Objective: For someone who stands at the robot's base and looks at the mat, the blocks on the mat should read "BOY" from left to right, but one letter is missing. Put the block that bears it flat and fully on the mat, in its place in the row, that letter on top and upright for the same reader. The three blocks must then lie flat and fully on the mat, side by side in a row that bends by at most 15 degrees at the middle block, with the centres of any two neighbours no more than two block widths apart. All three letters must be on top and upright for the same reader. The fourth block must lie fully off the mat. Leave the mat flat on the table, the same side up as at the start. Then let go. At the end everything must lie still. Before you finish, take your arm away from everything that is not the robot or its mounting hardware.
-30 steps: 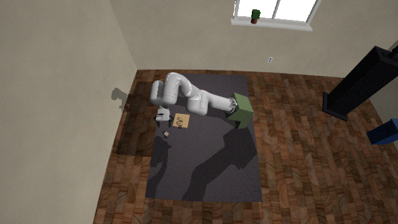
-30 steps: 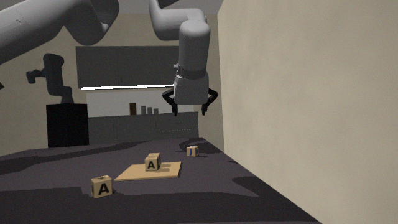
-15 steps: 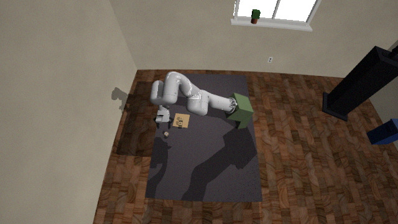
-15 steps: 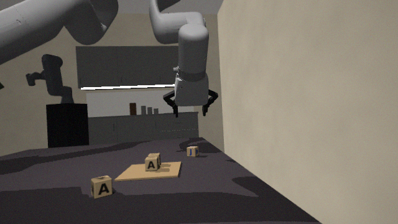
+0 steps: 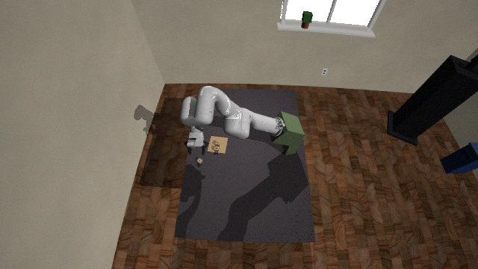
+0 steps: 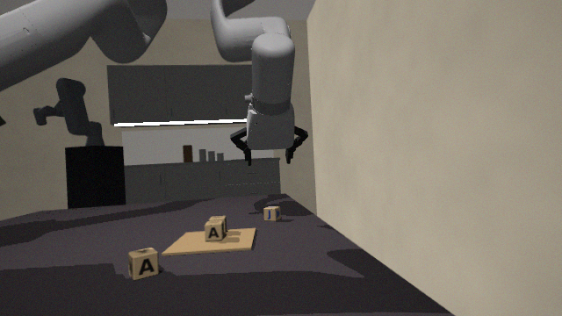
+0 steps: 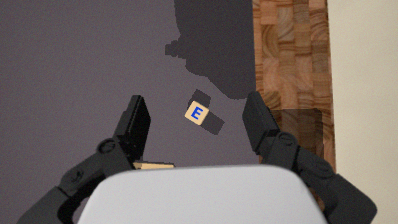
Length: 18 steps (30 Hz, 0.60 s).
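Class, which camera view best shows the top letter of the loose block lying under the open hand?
The wrist view: the block shows a blue E on top, between the open hand's fingers. The exterior view shows only its side; the top view shows a tiny speck.

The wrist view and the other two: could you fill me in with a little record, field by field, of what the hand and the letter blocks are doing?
hand: open, empty, raised above the table
block under hand: blue E on top, off the mat, lying between the fingers in the wrist view
mat: tan, flat
blocks on mat: two, side by side; top letters not readable now
fourth block: off the mat, side face shows A
table cover: dark grey
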Each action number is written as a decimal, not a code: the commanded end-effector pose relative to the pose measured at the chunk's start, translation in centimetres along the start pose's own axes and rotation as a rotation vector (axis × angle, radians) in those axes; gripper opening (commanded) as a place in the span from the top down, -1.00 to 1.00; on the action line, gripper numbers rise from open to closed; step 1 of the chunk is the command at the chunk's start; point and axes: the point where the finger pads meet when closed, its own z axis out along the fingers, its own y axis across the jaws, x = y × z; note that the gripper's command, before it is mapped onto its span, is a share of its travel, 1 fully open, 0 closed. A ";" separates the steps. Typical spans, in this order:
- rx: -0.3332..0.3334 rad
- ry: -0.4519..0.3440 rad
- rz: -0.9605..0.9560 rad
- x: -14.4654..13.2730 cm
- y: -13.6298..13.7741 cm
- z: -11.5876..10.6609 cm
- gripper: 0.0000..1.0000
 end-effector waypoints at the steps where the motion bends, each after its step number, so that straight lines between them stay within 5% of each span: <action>1: -0.001 0.000 -0.002 0.0 0.1 0.0 -1.00; 18: 0.000 -0.001 -0.002 -0.1 0.0 -0.1 -1.00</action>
